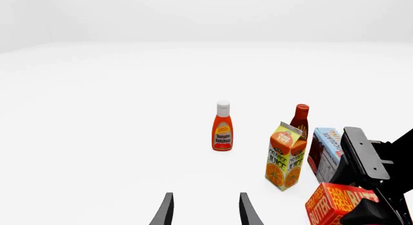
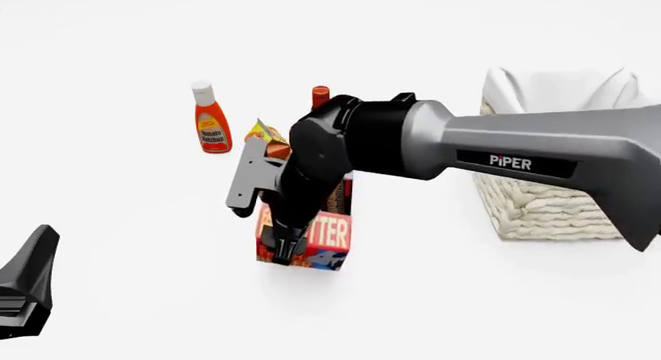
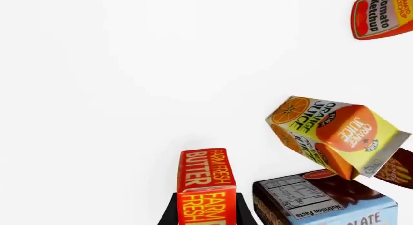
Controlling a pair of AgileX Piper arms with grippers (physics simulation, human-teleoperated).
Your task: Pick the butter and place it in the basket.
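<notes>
While right gripper (image 3: 206, 208) sits clamped on butter (image 3: 205, 179), box stands between its fingers, long axis running crosswise to them. Butter on table beside orange juice carton (image 2: 266, 137), chocolate box (image 3: 329, 201). Basket (image 2: 547, 197) lies off to right, well apart. Left gripper (image 1: 205, 210) spread open, idle, farther off.

We see the butter (image 2: 322, 240) hemmed in behind by the juice carton (image 2: 266, 135) and pudding box (image 3: 329, 201), both close. Ketchup (image 2: 212, 118) stands farther off, left. Between butter and basket (image 2: 547, 205) the table (image 2: 434, 298) lies open; the near side is bare too.
</notes>
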